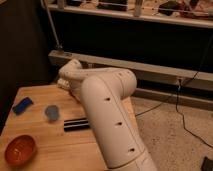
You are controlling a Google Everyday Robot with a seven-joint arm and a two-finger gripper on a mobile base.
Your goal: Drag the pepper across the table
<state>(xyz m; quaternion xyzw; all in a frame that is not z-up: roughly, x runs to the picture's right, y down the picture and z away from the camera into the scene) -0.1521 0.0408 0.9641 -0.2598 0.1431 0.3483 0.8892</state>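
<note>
Arm: biggest thing in view, smooth white plastic shell, fat rounded tube with small dark holes. It rises from bottom right and bends left over the surface. Surface is pale wood planks, grain and seams visible. Floor on the right is speckled beige, with a thin black cable trailing across it. Grey metal ledge runs along a dark back wall.

Bowl: round, glossy orange-red, near left corner. Dark bar: straight, flat, near-black with a pale sheen, just beside the arm. Blue block: flat, rectangular, left edge. Cup: small, pale blue, round, between block and bar.

Gripper: at the arm's far end, low over the back of the surface. Can't tell whether spread or closed. Pepper: can't be made out, and the arm covers mid and right surface.
</note>
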